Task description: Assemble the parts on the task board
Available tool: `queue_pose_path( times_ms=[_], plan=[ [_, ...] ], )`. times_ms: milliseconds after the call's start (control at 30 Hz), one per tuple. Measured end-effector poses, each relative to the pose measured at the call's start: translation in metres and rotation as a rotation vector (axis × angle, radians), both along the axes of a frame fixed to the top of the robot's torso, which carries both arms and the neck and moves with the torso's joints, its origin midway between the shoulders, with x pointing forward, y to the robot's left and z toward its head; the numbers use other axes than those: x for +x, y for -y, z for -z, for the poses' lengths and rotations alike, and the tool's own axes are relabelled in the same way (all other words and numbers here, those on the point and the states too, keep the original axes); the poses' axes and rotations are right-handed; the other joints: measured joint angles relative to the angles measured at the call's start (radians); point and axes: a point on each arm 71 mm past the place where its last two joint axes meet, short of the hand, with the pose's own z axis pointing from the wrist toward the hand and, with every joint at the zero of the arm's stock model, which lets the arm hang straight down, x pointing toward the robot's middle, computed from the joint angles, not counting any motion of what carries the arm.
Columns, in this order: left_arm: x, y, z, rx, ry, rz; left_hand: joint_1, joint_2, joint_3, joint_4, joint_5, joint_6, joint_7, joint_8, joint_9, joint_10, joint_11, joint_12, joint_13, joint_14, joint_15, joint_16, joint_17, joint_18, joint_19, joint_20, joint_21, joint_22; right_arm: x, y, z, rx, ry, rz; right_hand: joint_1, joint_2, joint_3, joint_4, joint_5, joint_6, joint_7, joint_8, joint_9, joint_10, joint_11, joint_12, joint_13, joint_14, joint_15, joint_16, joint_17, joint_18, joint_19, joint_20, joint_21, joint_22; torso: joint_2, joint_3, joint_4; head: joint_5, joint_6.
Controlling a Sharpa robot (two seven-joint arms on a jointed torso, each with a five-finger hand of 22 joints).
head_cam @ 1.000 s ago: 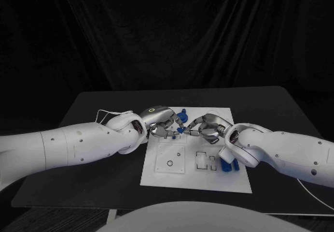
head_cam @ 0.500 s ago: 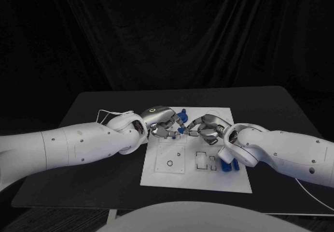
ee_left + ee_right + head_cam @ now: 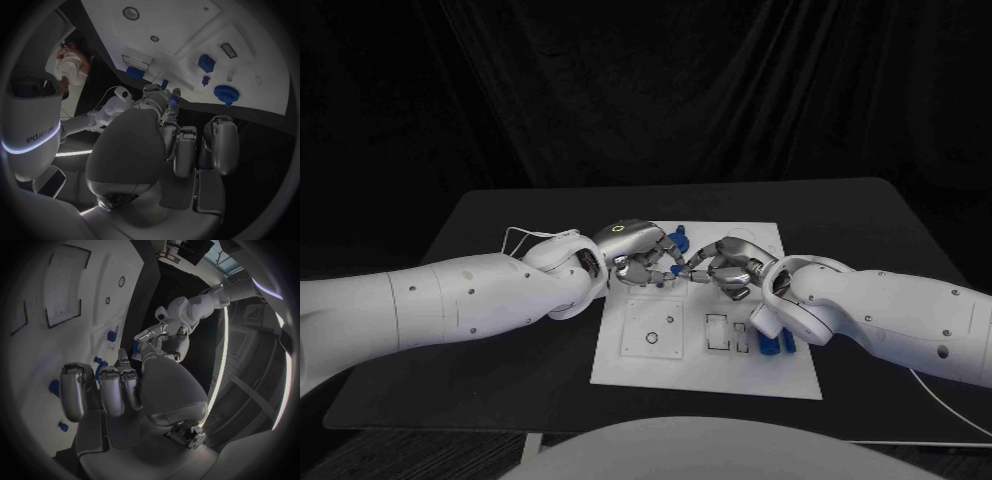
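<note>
My left hand (image 3: 635, 250) and my right hand (image 3: 728, 265) meet fingertip to fingertip over the far half of the white rectangular task board (image 3: 711, 375). Between them sits a small blue plastic part (image 3: 675, 267), right where the fingers of both hands come together. Fingers on each side are curled in tight around that spot, but I cannot tell which hand actually has hold of the piece, or whether both do.

From the left wrist, my silver fingers (image 3: 182, 150) fold downward, and beyond them the board (image 3: 187, 20) carries a round blue knob-like part (image 3: 225, 93), a blue square block (image 3: 206, 63) and a tiny blue peg (image 3: 204, 80), all set apart from one another. From the right wrist, my fingers (image 3: 78, 390) bend together above the board (image 3: 37, 365), with small blue pieces (image 3: 111, 335) lying just past them.

Both white arms reach inward from opposite sides, wrists bent toward each other. Near my right forearm, blue upright pieces (image 3: 777, 343) stand at the board's right edge, and another blue piece (image 3: 679, 238) sits just behind my left hand. The board lies mid-way on the black table (image 3: 488, 215).
</note>
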Motion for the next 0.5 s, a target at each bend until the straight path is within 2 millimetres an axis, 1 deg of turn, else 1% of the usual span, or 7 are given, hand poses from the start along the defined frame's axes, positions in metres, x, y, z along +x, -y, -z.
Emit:
queue_pose_path(
  times_ms=[67,100,167,233,300,433,500],
  plan=[
    [-0.0001,0.0005,0.0000,0.000,0.000,0.001,0.000,0.000,0.000,0.000,0.000,0.000,0.000,0.000,0.000,0.000,0.000,0.000,0.000,0.000,0.000,0.000,0.000,0.000,0.000,0.000,0.000,0.000,0.0000,-0.0002,0.0000,0.001,0.000,0.000,0.000,0.000,0.007,-0.001,0.005,0.002,-0.002,0.006,0.002,0.000,0.000,0.000,0.000,0.000,0.000,0.000,0.000,0.000,0.000,0.000,-0.004,0.000,0.000,0.0002,0.0000,0.000,0.000],
    [-0.0001,0.0008,0.0000,-0.001,0.000,0.001,0.000,0.000,0.000,0.000,0.000,0.000,0.000,0.000,0.000,0.000,0.000,0.000,0.000,0.000,0.000,0.000,0.000,0.000,0.000,0.000,0.000,0.000,-0.0001,-0.0004,0.0001,0.002,0.001,-0.001,0.000,0.000,0.013,-0.005,0.020,0.006,-0.006,0.012,0.004,0.000,0.000,0.000,0.000,0.000,0.000,0.000,0.000,0.001,0.000,0.000,-0.008,0.000,0.000,0.0002,0.0000,0.001,0.000],
    [-0.0001,0.0011,0.0000,-0.001,0.000,0.002,0.000,0.000,0.000,0.000,0.000,0.000,0.000,-0.003,0.000,0.000,0.000,0.000,0.000,0.000,0.000,0.000,0.000,0.000,0.000,0.000,0.000,0.000,-0.0001,-0.0008,0.0001,0.003,0.002,0.000,0.003,-0.003,0.025,-0.011,0.049,0.012,-0.012,0.024,0.009,0.000,0.000,0.000,0.000,0.000,0.000,0.000,0.000,0.017,0.000,0.000,-0.012,0.000,0.000,0.0003,-0.0001,0.002,0.000],
    [-0.0001,0.0012,0.0000,-0.001,0.000,0.002,0.000,0.000,0.000,0.000,0.000,0.000,0.000,-0.002,0.000,0.000,0.000,0.000,0.000,0.000,0.000,0.000,0.000,0.000,0.000,0.000,0.000,0.000,-0.0002,-0.0013,0.0000,0.005,0.004,-0.001,0.008,-0.008,0.039,-0.016,0.075,0.020,-0.013,0.037,0.014,0.000,0.000,0.000,0.000,0.000,0.000,0.000,0.000,0.017,0.000,0.000,-0.012,0.000,0.000,0.0003,-0.0002,0.002,0.000],
    [-0.0001,0.0014,0.0000,-0.001,-0.001,0.002,0.000,0.000,0.000,0.000,0.000,0.000,0.000,0.000,0.000,0.000,0.000,0.000,0.000,0.000,0.000,0.000,0.000,0.000,0.000,0.000,0.000,0.000,-0.0001,-0.0017,-0.0002,0.007,0.007,-0.001,0.013,-0.013,0.057,-0.026,0.097,0.029,-0.021,0.059,0.025,-0.003,-0.004,0.000,0.000,0.000,0.000,0.000,0.000,0.017,0.000,0.000,-0.012,0.000,0.000,0.0003,-0.0003,0.002,0.000],
    [-0.0002,0.0017,0.0000,0.000,-0.001,0.002,0.000,0.000,0.000,0.000,0.000,0.000,0.000,0.001,0.000,0.000,0.000,0.000,0.000,0.000,0.000,0.000,0.000,0.000,0.000,0.000,0.000,0.000,0.0000,-0.0022,-0.0006,0.013,0.012,0.001,0.018,-0.018,0.078,-0.040,0.101,0.034,-0.027,0.089,0.041,-0.002,-0.010,0.000,0.000,0.000,-0.008,0.000,0.000,0.017,-0.005,-0.006,-0.012,0.000,0.000,0.0003,-0.0006,0.003,0.000],
    [-0.0002,0.0018,0.0000,0.000,-0.001,0.002,0.000,0.000,0.000,0.000,0.002,0.000,0.000,0.001,0.000,0.000,0.000,0.000,0.000,0.000,0.000,0.000,0.000,0.000,0.000,0.000,0.004,0.000,0.0001,-0.0024,-0.0007,0.016,0.014,0.002,0.022,-0.023,0.096,-0.049,0.101,0.034,-0.027,0.111,0.054,0.000,-0.015,0.000,0.000,-0.003,-0.011,0.000,0.000,0.016,-0.002,-0.009,-0.016,0.000,0.000,0.0003,-0.0006,0.003,0.000]
  ],
)
